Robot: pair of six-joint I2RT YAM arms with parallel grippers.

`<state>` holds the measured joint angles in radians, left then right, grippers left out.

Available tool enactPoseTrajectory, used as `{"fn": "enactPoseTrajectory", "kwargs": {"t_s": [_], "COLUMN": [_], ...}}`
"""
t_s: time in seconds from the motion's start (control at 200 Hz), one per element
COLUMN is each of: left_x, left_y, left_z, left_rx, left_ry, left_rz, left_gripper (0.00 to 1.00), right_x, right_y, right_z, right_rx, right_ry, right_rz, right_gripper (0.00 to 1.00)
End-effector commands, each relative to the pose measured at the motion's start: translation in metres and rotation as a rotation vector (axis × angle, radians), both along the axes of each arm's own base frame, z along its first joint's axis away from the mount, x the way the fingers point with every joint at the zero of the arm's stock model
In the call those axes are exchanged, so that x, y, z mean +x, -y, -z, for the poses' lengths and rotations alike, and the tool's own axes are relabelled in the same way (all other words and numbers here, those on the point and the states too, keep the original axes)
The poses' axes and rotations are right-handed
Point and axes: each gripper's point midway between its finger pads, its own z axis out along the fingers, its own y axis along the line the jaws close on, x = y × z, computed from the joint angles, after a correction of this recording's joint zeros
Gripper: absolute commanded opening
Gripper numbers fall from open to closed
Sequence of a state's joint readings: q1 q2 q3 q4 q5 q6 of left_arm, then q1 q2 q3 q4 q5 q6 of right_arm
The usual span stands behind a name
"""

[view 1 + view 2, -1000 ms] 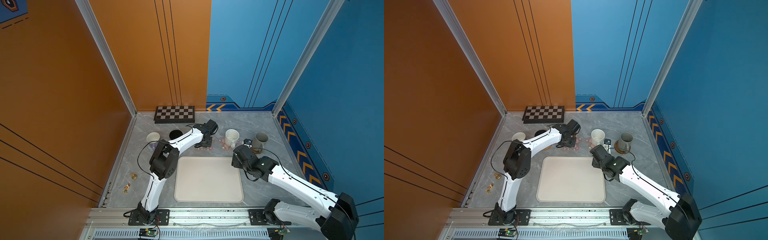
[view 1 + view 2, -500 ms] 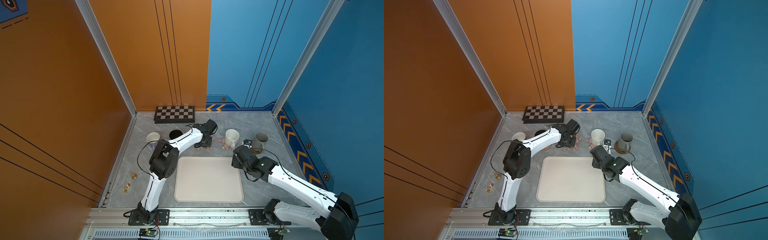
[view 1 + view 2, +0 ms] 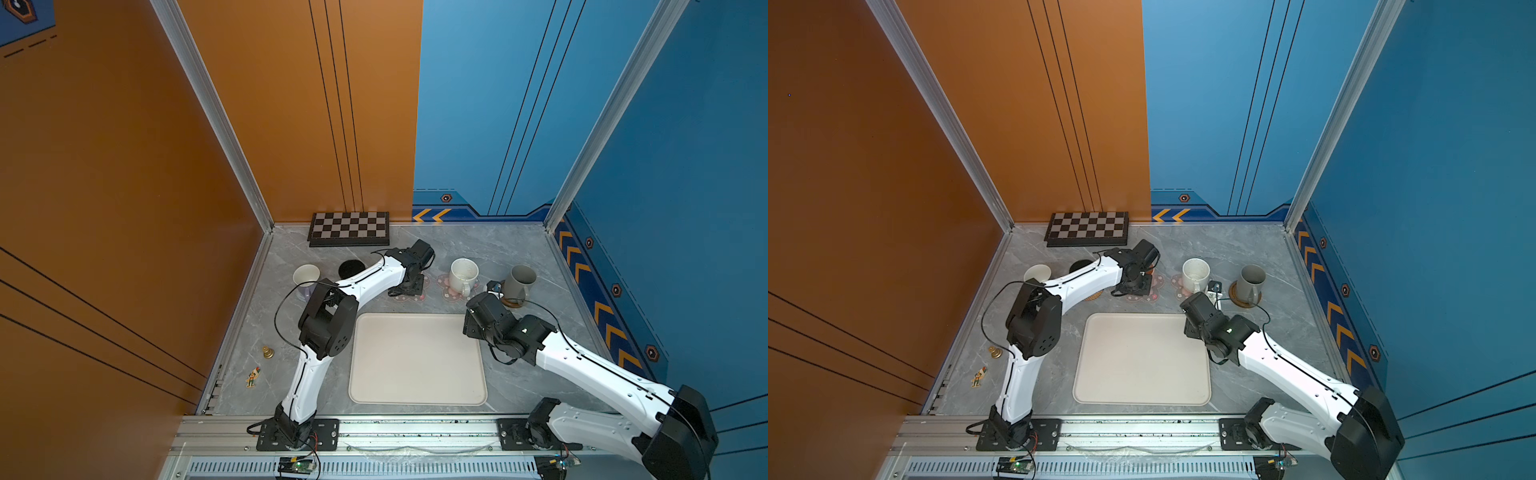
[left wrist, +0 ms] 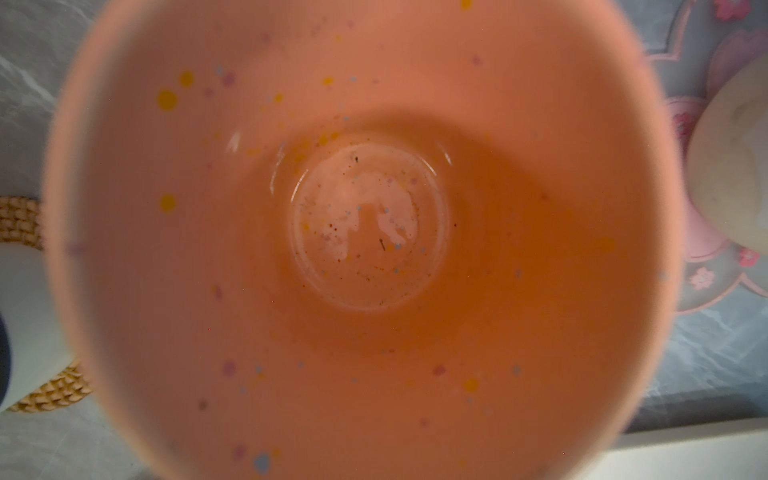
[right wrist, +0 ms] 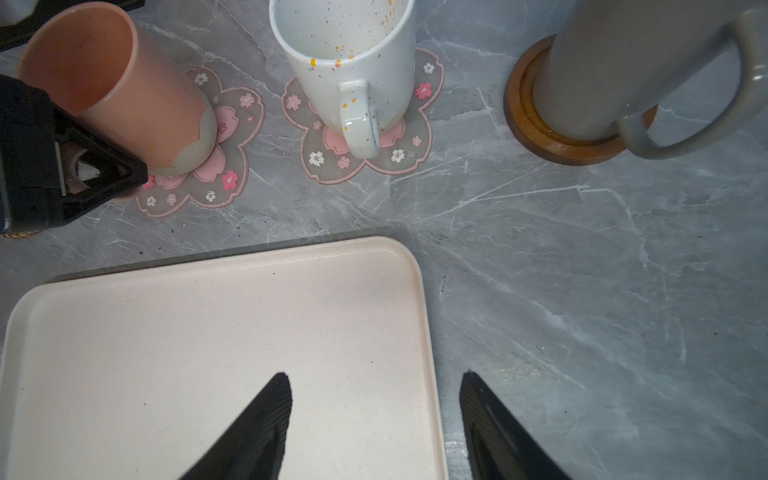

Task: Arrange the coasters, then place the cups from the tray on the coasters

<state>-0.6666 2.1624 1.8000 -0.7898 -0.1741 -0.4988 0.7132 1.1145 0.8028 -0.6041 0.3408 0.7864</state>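
Just beyond the far edge of the tray [image 5: 208, 332], the left gripper [image 5: 95, 174] is clamped on the orange mug [image 5: 124, 83], whose base rests on a pink flower coaster [image 5: 224, 178], while the right gripper [image 5: 374, 432] hangs empty with jaws spread wide over the tray's far right corner.

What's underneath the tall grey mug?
A dark-brown wooden coaster; its rim shows around the base of the grey mug. The coaster's centre is covered by the mug.
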Motion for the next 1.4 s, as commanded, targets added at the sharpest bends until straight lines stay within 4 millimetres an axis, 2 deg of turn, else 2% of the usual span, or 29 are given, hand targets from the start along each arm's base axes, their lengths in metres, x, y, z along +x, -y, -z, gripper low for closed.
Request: {"fn": "enactPoseTrajectory", "kwargs": {"t_s": [0.0,0.235,0.751,1.076,1.397], "left_x": [0.005,0.003,-0.004,-0.008,-0.011], "left_y": [0.002,0.008,0.019,0.019,0.024], "left_z": [-0.007,-0.005,-0.007,-0.001,-0.006], "left_rx": [-0.032,-0.046,-0.112,-0.121,-0.146], "left_ry": [0.023,0.006,-0.030,-0.054,-0.060], "left_rz": [-0.007,0.024,0.026,0.008,0.014], "left_gripper": [0.03,0.03,0.07,0.17,0.27], "right_x": [-0.002,-0.003,-0.004,-0.004,-0.006], "right_y": [0.003,0.005,0.002,0.003,0.005], "right_z": [-0.001,-0.001,0.014,0.018,0.021], "right_rx": [0.021,0.025,0.023,0.019,0.014], "right_ry": [0.007,0.015,-0.020,-0.024,-0.029], "right_rz": [0.017,0.024,0.026,0.028,0.031], "right_gripper": [0.67,0.67,0.67,0.67,0.67]}}
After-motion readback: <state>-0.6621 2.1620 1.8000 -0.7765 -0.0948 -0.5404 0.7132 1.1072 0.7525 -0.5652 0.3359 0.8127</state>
